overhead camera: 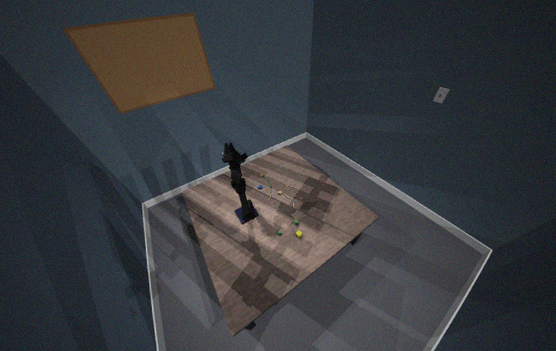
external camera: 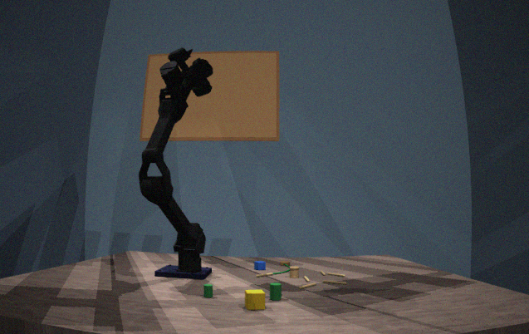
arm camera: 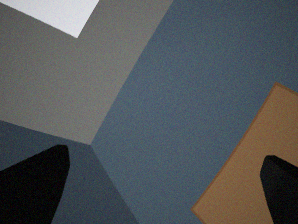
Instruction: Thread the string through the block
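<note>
My gripper (overhead camera: pixel 229 145) (arm camera: pixel 169 163) is open and empty, raised high above the table and pointing up at the wall and ceiling. The small tan block (overhead camera: pixel 279 193) (external camera: pixel 294 272) stands on the table; its hole cannot be made out. The brown button (overhead camera: pixel 262 175) (external camera: pixel 285 263) lies behind it. A green string (overhead camera: pixel 271 185) (external camera: pixel 281 272) curves from the button, beside the block and apart from it in the top view. The thin pale stick (overhead camera: pixel 270 197) (external camera: pixel 264 274) at its free end lies flat on the table.
Several loose sticks (overhead camera: pixel 286 196) (external camera: pixel 308 286) lie right of the block. A blue cube (overhead camera: pixel 260 187) (external camera: pixel 260 265) lies near the string. A yellow cube (overhead camera: pixel 298 234) (external camera: pixel 255 300) and two green cylinders (overhead camera: pixel 296 222) (external camera: pixel 275 292) stand farther toward the exterior camera.
</note>
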### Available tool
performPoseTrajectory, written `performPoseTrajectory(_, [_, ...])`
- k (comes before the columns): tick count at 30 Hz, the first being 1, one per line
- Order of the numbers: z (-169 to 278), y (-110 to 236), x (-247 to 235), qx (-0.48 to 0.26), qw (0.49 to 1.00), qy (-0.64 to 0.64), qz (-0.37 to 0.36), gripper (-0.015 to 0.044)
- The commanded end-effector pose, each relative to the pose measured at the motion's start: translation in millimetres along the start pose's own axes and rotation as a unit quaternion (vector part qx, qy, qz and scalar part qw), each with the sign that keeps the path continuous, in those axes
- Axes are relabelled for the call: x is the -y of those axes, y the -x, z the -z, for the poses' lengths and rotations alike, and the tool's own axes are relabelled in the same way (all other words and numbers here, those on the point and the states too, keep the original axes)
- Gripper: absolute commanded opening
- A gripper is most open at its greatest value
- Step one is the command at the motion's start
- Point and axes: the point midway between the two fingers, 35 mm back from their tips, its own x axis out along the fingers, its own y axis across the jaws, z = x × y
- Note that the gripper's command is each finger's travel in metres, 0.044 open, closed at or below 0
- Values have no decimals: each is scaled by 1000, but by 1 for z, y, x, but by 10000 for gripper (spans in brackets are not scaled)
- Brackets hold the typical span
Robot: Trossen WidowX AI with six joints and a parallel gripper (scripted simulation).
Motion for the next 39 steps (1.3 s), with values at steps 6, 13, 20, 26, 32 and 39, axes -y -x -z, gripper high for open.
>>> performPoseTrajectory(6, [5, -11, 27, -4, 998, 50, 37, 440])
performPoseTrajectory(13, [17, -35, 135, -39, 957, 226, 175, 440])
performPoseTrajectory(20, [19, -38, 197, -76, 911, 318, 251, 440])
performPoseTrajectory(26, [20, -26, 291, -173, 809, 443, 347, 440])
performPoseTrajectory(32, [15, 6, 379, -297, 675, 532, 415, 440])
performPoseTrajectory(39, [4, 68, 468, -472, 495, 578, 447, 440])
